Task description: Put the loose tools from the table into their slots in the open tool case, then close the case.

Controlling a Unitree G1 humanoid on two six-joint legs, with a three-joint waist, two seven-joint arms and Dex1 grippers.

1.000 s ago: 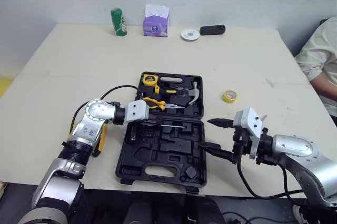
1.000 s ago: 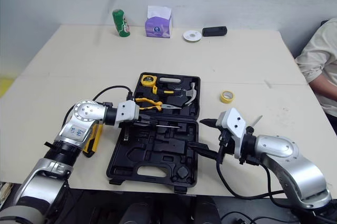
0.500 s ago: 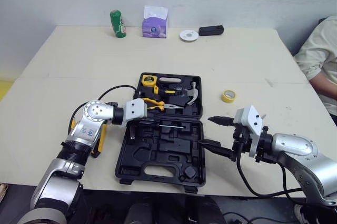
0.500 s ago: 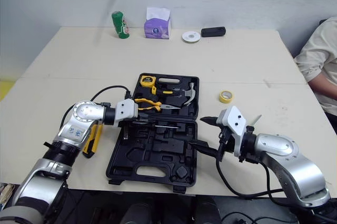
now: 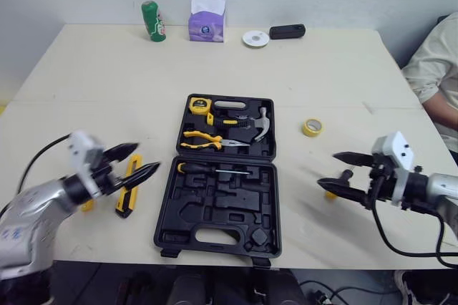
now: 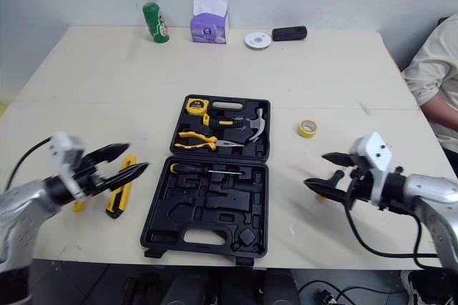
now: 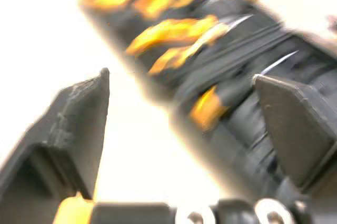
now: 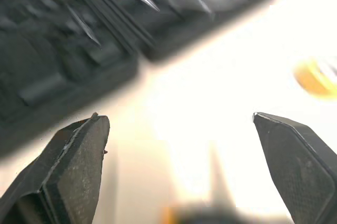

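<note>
1. Two grippers are hanging over the table [image 5: 93,83], one on each side of the tool case [image 5: 222,208], neither holding anything
2. L gripper [image 5: 147,157] is sitting left of the case w/ jaws spread wide, tips pointing toward the case
3. Utility knife [image 5: 129,189], yellow & black, is lying loose on the table just left of the case. It's right by the L gripper's lower finger, but contact can't be told
4. R gripper [image 5: 328,168] is sitting right of the case, jaws also spread wide. Tips are pointing at the case's right edge but staying apart from it
5. Yellow & black tool is lying on the table by the R gripper's fingers, partly hidden
6. Case is lying open & flat mid-table. Tape measure [image 5: 199,104], pliers [image 5: 204,139] & hammer [image 5: 259,124] are sitting in the far half
7. Screwdriver [image 5: 215,170] is lying across the near half, close to the hinge
8. Yellow tape roll [image 5: 311,127] is lying right of the case's far half, apart from it
9. Green can [image 5: 149,21], purple tissue box [image 5: 205,22], white roll [image 5: 255,39] & a black object [image 5: 287,31] are standing along the table's far edge
10. Person's sleeve [image 5: 436,69] is showing at the right edge
</note>
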